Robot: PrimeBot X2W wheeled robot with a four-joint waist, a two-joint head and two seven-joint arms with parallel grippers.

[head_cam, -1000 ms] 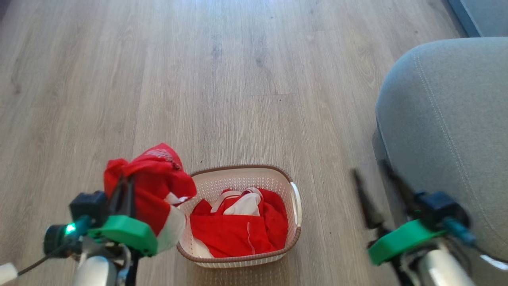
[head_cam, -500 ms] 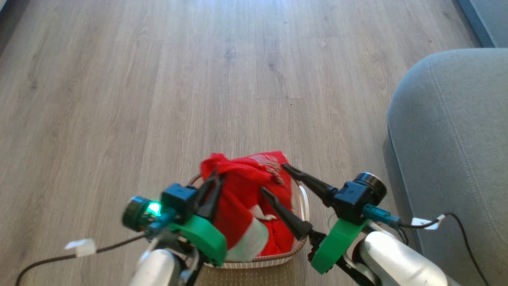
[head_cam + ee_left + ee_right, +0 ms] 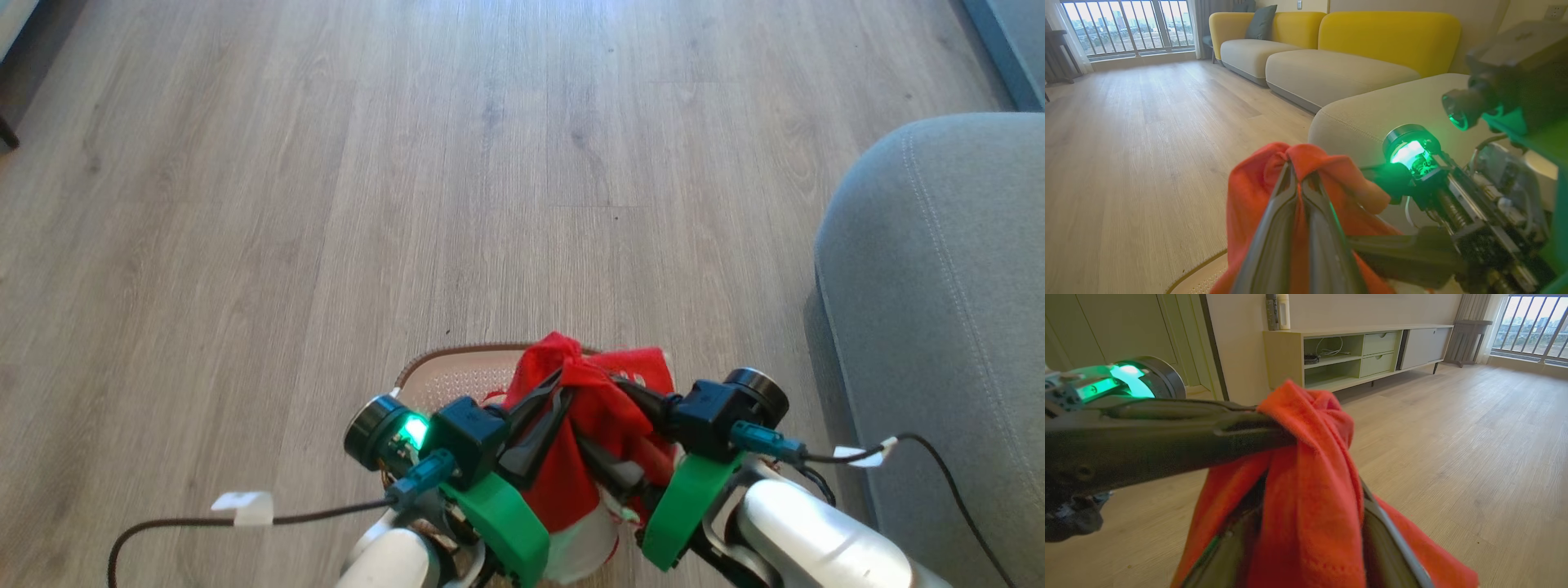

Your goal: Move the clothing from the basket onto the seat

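L gripper (image 3: 555,388): clamped on clothing (image 3: 563,482).
R gripper (image 3: 594,403): fingers spread, astride same clothing.
Basket (image 3: 457,351): beneath, mostly hidden by both.
Seat (image 3: 939,286): to right; wood floor (image 3: 326,204) between.

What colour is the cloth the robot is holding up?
The clothing is bright red with a white bottom band; the head view shows it best.

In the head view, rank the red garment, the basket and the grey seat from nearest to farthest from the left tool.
1. red garment: pinched in the left tool.
2. basket: directly beneath, rim showing at left.
3. grey seat: far off at the right.
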